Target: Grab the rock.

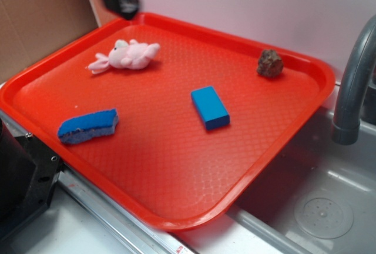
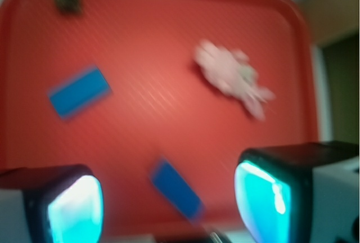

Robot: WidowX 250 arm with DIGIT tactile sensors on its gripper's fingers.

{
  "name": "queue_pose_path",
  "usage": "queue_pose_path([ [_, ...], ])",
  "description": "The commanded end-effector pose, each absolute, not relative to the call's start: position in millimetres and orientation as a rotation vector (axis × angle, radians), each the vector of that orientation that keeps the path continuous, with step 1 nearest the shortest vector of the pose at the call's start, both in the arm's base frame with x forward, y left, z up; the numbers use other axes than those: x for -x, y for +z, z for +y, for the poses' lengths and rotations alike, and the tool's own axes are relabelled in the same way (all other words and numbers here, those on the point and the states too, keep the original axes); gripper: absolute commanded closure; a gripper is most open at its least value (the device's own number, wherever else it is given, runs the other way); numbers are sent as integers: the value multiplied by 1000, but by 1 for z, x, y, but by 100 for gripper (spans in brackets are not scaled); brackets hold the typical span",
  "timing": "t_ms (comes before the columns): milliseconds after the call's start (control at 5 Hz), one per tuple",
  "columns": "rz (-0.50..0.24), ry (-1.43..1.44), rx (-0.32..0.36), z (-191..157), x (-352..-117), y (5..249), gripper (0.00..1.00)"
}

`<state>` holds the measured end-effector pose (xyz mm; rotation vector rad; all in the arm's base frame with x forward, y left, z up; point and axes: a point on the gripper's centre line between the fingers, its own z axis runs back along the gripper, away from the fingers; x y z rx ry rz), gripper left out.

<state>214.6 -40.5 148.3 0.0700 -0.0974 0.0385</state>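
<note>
Near the tray's (image 1: pixel 305 98) front-left edge a blue sponge (image 1: pixel 88 126) is seen, with the blue block (image 1: pixel 210 107) at mid-tray and a pink plush toy (image 1: pixel 124 55) farther back. The rock (image 1: pixel 270 63) lies untouched by the far right corner. The gripper (image 2: pixel 169 201), spread wide and holding nothing, is raised over the far left corner, so the approach is judged barely begun: a long traverse across the tray and a descent are called for.

From my exterior feed, the tray (image 1: pixel 70 77) sat partly over the sink (image 1: pixel 329 207), with the faucet (image 1: pixel 352 89) at its right. The rock (image 1: pixel 270 63) lay on the tray near the far right corner. The rectangular block (image 1: pixel 210 107) was mid-tray, nearer me and left of the rock. The plush toy (image 1: pixel 124 56) lay far left, the sponge (image 1: pixel 88 126) near left. The claw (image 2: pixel 169 203) hung above the tray's left side, well apart from the rock.
</note>
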Motion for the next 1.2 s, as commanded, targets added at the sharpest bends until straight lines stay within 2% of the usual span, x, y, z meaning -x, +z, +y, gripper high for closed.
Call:
queue_pose_path([
  [0,-173,49,-90,-61,-230,157,0],
  [200,-173,49,-90,-61,-230,157,0],
  [400,-60,4,-149,-87,-264,126,0],
  [800,-124,98,-121,-98,-299,94,0],
  [1000,-185,152,-80,-92,-305,81,0],
])
